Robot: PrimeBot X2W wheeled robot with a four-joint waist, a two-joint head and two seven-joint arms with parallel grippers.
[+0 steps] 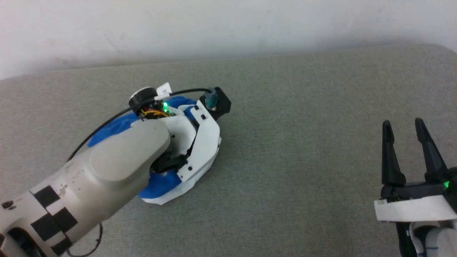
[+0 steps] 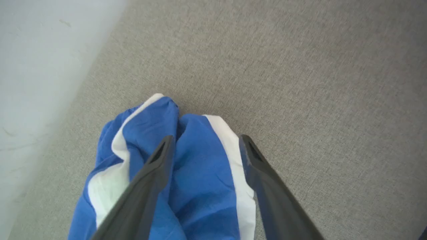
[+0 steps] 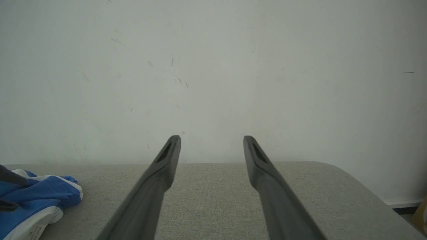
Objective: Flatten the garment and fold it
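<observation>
**Fingers [image 2: 153, 173] spread wide over a bunched garment [image 2: 200, 173]**

Head view: the left arm [image 1: 117, 160] reaches over the garment [image 1: 160, 184], a compact blue-and-white heap on the grey padded surface [image 1: 303, 142]. The wrist hides most of the heap. The right gripper [image 1: 402, 123] stands well apart at lower right, jaws parted and empty.

Left wrist view: the left gripper [image 2: 206, 138] has its jaws wide apart, straddling a blue fold and holding nothing. The cloth lies in rumpled ridges with the white trim curling.

Right wrist view: the right gripper [image 3: 211, 138] points at the wall [image 3: 213, 66], and the garment [image 3: 36, 196] sits at far left, lumpy.

Judgement: no flat layers or squared edges are visible, so flattening appears undone and folding has yet to begin.
</observation>
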